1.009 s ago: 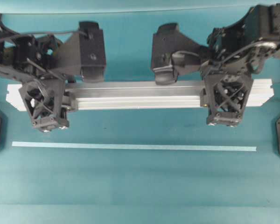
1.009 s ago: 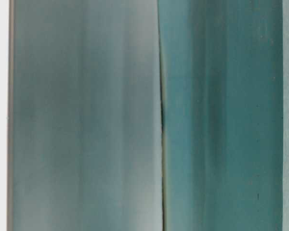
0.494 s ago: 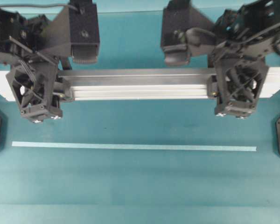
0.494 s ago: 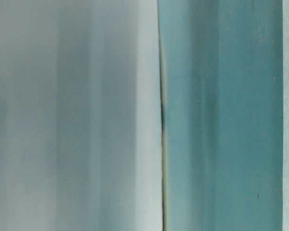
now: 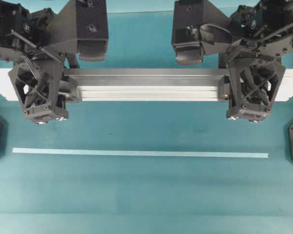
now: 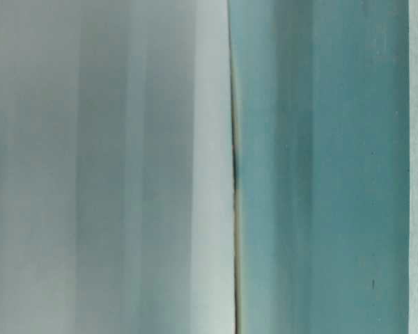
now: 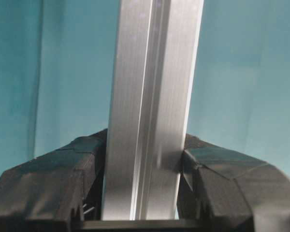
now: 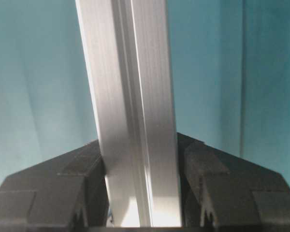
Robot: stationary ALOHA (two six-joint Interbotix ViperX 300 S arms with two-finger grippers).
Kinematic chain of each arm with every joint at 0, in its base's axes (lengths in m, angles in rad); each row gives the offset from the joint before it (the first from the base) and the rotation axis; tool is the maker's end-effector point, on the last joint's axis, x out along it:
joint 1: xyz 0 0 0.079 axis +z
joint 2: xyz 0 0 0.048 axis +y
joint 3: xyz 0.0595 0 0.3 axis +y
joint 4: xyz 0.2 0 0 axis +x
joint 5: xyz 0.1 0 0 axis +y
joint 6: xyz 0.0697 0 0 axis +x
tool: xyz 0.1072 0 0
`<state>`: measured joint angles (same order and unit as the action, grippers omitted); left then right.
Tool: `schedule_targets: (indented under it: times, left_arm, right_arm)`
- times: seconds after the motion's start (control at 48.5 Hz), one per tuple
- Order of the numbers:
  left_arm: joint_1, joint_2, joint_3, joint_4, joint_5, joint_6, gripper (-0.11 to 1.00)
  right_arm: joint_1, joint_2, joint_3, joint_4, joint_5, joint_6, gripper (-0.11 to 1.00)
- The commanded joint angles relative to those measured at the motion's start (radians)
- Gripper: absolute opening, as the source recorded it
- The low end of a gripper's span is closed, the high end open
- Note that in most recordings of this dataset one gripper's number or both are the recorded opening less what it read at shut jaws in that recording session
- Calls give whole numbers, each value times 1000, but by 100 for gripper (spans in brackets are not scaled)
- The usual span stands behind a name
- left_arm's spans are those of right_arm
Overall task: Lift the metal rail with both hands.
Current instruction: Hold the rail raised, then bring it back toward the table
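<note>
So the metal rail [image 8: 130, 111] runs straight up the middle, grooves lengthwise, tilted a bit left toward the top. The right gripper [image 8: 140, 193] pinches it at the bottom, one black finger [image 8: 63, 188] pressed against each side. Behind the rail it's just teal counter [image 8: 38, 72].

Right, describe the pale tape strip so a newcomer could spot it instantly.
Start from the teal table in the overhead view. Below the metal rail clamped between the left gripper and right gripper, the tape strip lies flat alone. It is far thinner, matte and ungrooved, and nothing touches it.
</note>
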<state>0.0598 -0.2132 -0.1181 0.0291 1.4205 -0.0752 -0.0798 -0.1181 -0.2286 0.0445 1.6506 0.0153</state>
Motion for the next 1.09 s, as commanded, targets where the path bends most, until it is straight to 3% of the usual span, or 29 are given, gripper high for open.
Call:
schedule_targets:
  times: [0.0,0.639,1.071]
  left_arm:
    - [8,-5,-48,5,-26,-3,37]
    - [17,-9,-29,5,-3,-3,37]
    - [23,-44,186,5,-120,-15,37]
  right_arm:
    - [8,8,-35,5,-25,20,46]
    - [5,6,-17,-5,-26,18,46]
    - [12,28,130,-11,-58,12,46]
